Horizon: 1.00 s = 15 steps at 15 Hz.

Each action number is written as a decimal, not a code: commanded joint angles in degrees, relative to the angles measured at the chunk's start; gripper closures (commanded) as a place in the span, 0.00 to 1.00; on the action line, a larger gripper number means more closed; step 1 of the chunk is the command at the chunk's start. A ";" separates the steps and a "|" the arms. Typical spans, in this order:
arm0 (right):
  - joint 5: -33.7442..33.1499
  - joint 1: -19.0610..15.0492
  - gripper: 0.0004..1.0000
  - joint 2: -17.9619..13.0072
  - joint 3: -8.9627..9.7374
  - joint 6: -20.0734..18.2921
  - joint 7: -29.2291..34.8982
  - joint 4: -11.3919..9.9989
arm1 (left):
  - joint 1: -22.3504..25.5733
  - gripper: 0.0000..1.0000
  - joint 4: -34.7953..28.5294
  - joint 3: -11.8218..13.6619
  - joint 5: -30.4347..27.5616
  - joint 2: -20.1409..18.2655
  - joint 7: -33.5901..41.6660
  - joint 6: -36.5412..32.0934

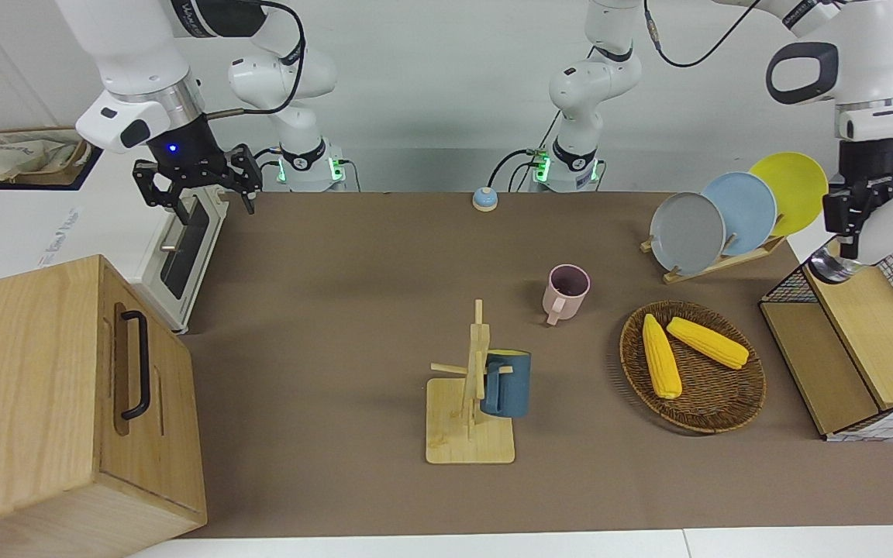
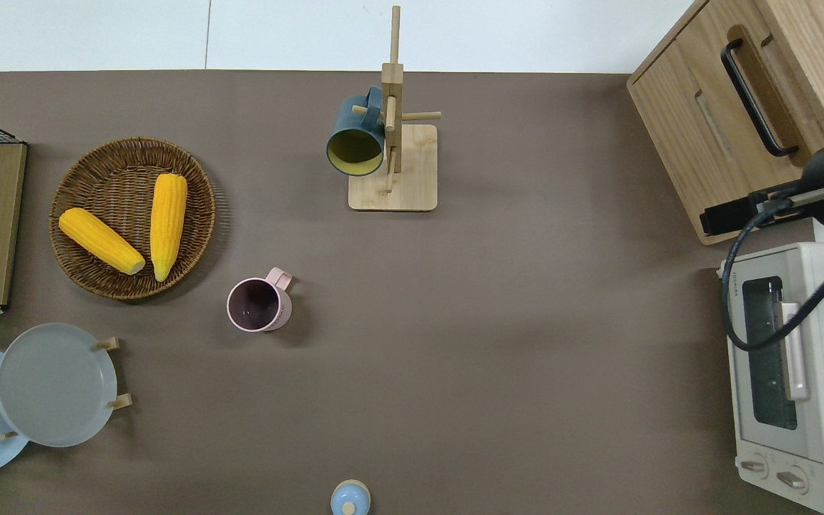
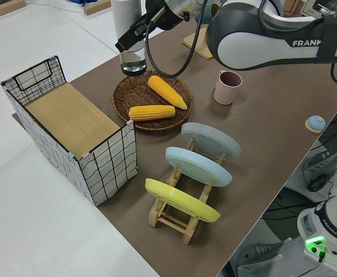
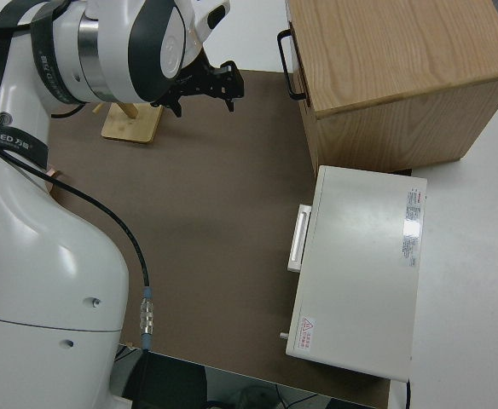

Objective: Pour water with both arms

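My left gripper (image 1: pixel 851 221) is shut on a white bottle with a clear bottom (image 3: pixel 127 26), lifted in the air. It hangs at the left arm's end of the table, by the edge of the wire crate (image 1: pixel 853 353) nearest the wicker basket, and is outside the overhead view. A pink mug (image 2: pixel 258 304) stands upright and empty on the brown mat, apart from both grippers. My right gripper (image 1: pixel 210 198) is open and holds nothing, raised where the toaster oven (image 2: pixel 798 379) meets the wooden cabinet (image 2: pixel 734 107).
A wicker basket (image 1: pixel 718 407) holds two corn cobs (image 1: pixel 660 356). A rack with three plates (image 1: pixel 725 221) stands nearer to the robots than the basket. A blue mug (image 1: pixel 506 384) hangs on a wooden mug tree (image 1: pixel 471 434). A small blue bell (image 1: pixel 484 199) sits between the arm bases.
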 commanded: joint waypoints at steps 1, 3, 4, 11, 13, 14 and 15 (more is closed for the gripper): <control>0.07 -0.23 0.01 -0.31 0.12 -0.95 0.65 0.18 | 0.20 1.00 6.34 3.73 -7.47 4.10 12.44 -1.95; 0.07 -0.23 0.01 -0.31 0.12 -0.95 0.74 0.18 | 0.29 1.00 10.02 5.49 -10.73 6.21 17.54 -4.58; 0.07 -0.23 0.01 -0.31 0.12 -0.95 0.74 0.18 | 0.29 1.00 11.61 6.63 -11.87 7.26 19.65 -5.90; 0.07 -0.23 0.01 -0.31 0.12 -0.95 0.74 0.18 | 3.01 1.00 15.75 8.92 -22.06 14.11 33.37 -6.97; 0.07 -0.23 0.01 -0.31 0.12 -0.95 0.74 0.18 | 3.98 1.00 16.19 8.92 -25.14 15.96 38.20 -6.97; 0.07 -0.23 0.01 -0.31 0.12 -0.95 0.74 0.18 | 4.59 1.00 16.54 8.92 -27.16 17.02 40.57 -6.88; 0.07 -0.23 0.01 -0.31 0.12 -0.95 0.74 0.18 | 4.77 1.00 16.81 8.92 -29.27 18.16 43.29 -6.53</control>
